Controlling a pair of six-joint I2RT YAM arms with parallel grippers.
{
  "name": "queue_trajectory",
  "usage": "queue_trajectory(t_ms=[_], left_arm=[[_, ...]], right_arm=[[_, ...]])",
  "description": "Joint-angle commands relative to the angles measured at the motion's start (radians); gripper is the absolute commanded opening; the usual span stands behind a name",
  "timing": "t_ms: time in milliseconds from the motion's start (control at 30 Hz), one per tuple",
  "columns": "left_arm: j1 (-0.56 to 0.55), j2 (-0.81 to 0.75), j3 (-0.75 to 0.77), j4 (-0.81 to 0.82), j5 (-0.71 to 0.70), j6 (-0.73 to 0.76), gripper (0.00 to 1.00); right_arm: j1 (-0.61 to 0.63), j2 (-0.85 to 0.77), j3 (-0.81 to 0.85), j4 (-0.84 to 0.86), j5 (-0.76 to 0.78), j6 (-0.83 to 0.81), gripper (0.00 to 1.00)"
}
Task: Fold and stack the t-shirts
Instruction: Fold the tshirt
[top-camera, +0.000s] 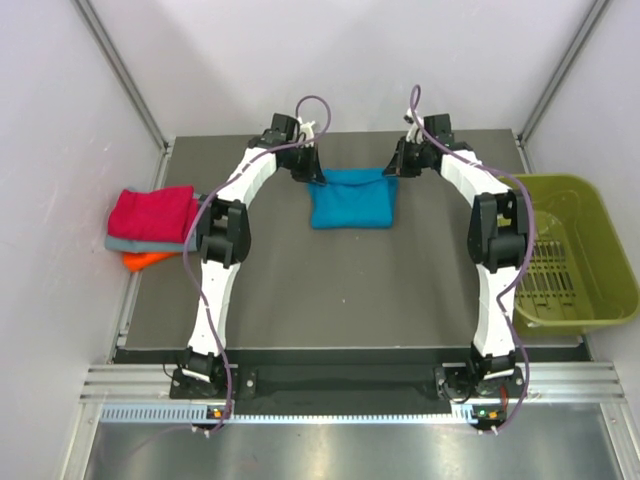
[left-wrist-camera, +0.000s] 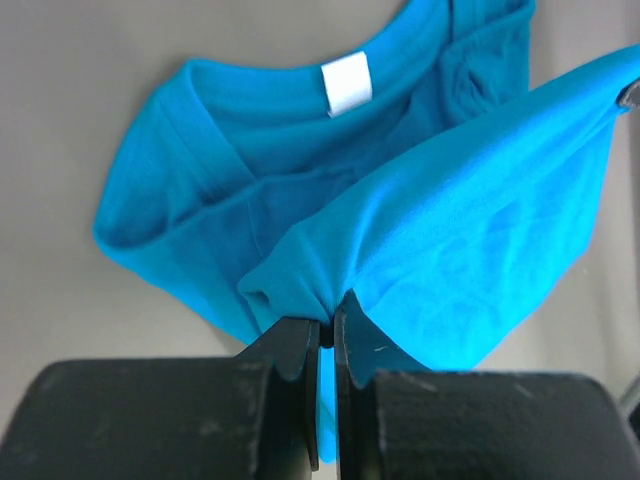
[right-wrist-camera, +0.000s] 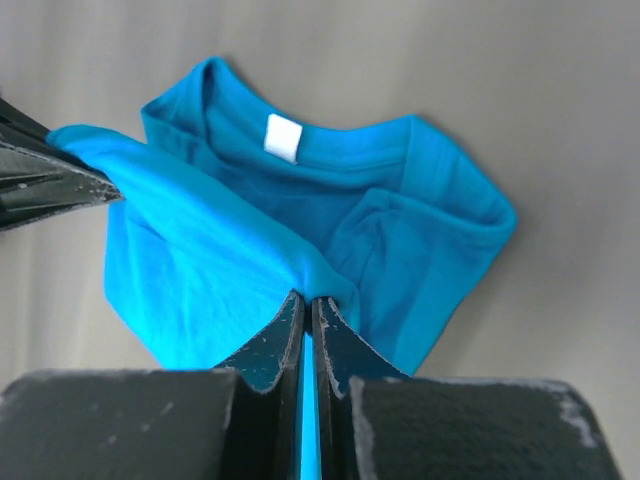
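Observation:
A teal-blue t-shirt (top-camera: 350, 198) lies partly folded at the back middle of the table, its white neck label (left-wrist-camera: 346, 85) (right-wrist-camera: 281, 138) facing up. My left gripper (top-camera: 306, 168) (left-wrist-camera: 327, 318) is shut on the shirt's far left corner. My right gripper (top-camera: 394, 164) (right-wrist-camera: 309, 300) is shut on the far right corner. Between them a flap of the cloth is lifted and stretched over the rest of the shirt (left-wrist-camera: 470, 230) (right-wrist-camera: 200, 260). A stack of folded t-shirts sits at the table's left edge: magenta-red (top-camera: 152, 212) on top, grey (top-camera: 130, 244) under it, orange (top-camera: 145, 260) at the bottom.
An olive-green plastic bin (top-camera: 572, 250) stands at the table's right edge beside the right arm. The dark table top (top-camera: 350, 290) stretches bare in front of the teal shirt. White walls and metal frame posts close in the back and sides.

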Motion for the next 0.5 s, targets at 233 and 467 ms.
queue_trajectory(t_ms=[233,467], left_arm=[[0.016,0.007,0.09,0.11,-0.126,-0.025,0.45],[0.065,-0.188,0.004,0.087,-0.145,-0.05,0.63]], right_arm=[[0.0,0.06,0.118,0.043,0.137,-0.053,0.48],[-0.015,-0.082,0.095,0.037,0.155,-0.039,0.61]])
